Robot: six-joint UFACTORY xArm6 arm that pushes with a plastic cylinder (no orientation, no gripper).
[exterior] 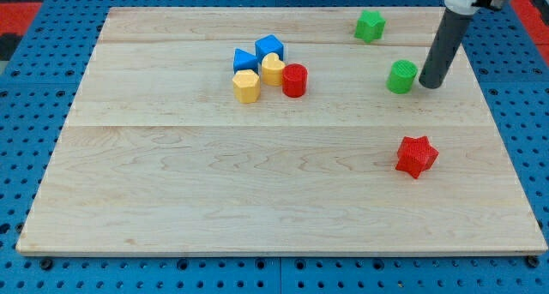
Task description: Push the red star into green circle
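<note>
On our wooden board, a left-of-centre cluster holds a yellow hexagon, two blue blocks, a yellow block and a red cylinder. Further right: green star, green circle, my tip just beside it. Red star sits below, apart. We have no jaws.

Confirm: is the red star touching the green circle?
No, the red star sits apart, toward the view's bottom from the green circle.

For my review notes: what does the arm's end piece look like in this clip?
My tip ends a plain, straight, dark grey cylindrical rod with no markings. At the view's top the rod meets a black fitting with a white band. No cables show; the rest of the arm is out of frame.
</note>
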